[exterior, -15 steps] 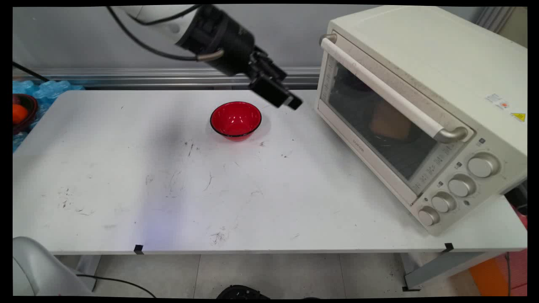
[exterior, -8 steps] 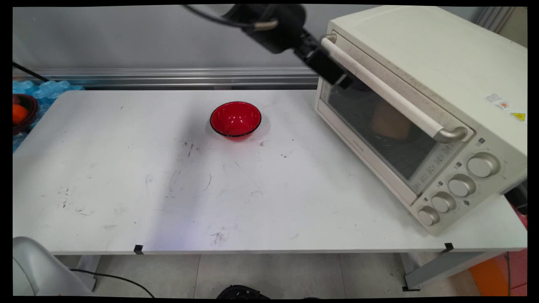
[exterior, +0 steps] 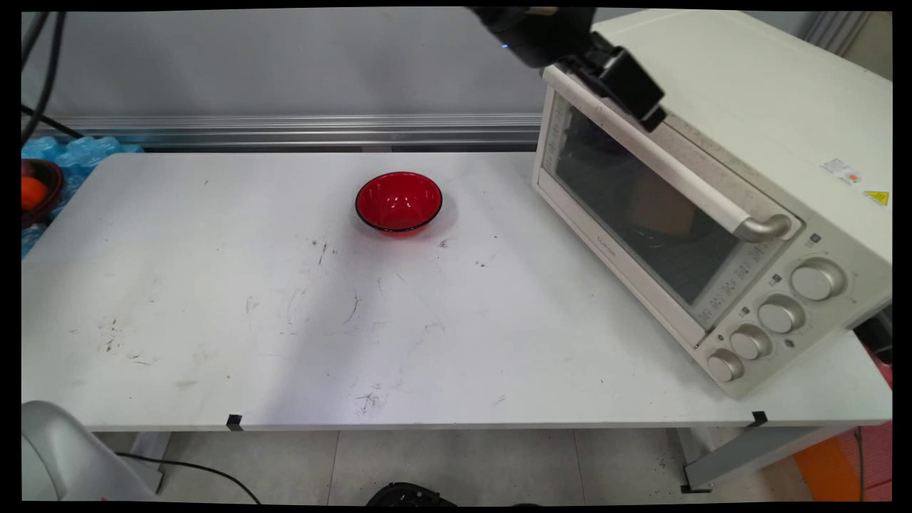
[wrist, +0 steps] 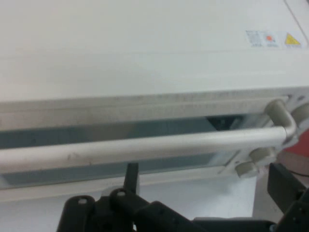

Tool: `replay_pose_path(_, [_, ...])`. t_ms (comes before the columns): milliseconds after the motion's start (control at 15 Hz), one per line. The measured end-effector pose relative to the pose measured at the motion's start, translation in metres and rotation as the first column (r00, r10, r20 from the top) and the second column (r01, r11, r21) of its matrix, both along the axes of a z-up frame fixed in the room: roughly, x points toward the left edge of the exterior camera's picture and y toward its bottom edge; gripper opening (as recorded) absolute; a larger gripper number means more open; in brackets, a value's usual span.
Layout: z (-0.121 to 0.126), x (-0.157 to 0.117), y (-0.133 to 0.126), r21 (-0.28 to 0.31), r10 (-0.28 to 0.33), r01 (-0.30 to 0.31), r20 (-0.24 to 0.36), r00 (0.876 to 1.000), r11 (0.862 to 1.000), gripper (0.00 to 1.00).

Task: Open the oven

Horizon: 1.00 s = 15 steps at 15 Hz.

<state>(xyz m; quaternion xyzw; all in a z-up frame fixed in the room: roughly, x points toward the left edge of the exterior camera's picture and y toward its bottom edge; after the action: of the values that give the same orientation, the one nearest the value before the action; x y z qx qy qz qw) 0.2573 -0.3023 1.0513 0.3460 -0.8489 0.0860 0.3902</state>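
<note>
Change: a second ago the gripper (exterior: 645,107) hung above the table (exterior: 214,285) just right of the red bowl (exterior: 399,201); half a second ago it had reached the oven's (exterior: 748,107) upper left corner; it now sits further right, over the top front edge of the oven, just above the door handle (exterior: 670,171). Bowl and oven have not moved.

Left of the oven: off the table's left edge lies a dark dish with something orange in it (exterior: 32,192), beside crinkled blue plastic (exterior: 78,151). Both are well apart from the oven.

Bowl: it stands upright on the table, left of the oven and apart from it. Its inside is plain red and holds nothing that shows.

Gripper: it is nearest the handle's left part and the oven's top edge. Whether it touches either cannot be told. In the hand view (wrist: 203,220) the black fingers show at the bottom edge, spread wide open. Nothing is seen held.

Oven: it stands on the table's right end, turned at an angle, with its door closed. Through the glass (exterior: 641,214) a brownish thing shows dimly on a dark rack; what it is cannot be told. Four knobs (exterior: 780,313) sit at the oven's lower right.

Room: the wide bare tabletop lies in front of the oven's door and left of it. The oven's right part reaches the table's right edge.
</note>
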Motion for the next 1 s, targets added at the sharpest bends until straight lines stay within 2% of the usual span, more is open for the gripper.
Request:
replay_pose_path(200, [0.002,-0.019,-0.012,0.005,0.026,-0.026,0.015,1.0,1.0,1.0])
replay_pose_path(267, [0.001,-0.026,-0.016,0.004,0.037,-0.038,0.023,0.999,0.999,0.0])
replay_pose_path(533, [-0.001,-0.045,-0.027,-0.003,0.077,-0.077,0.053,0.996,0.997,0.0])
replay_pose_path(1000, [-0.011,-0.073,-0.04,-0.005,0.164,-0.165,0.118,0.979,0.986,0.0])
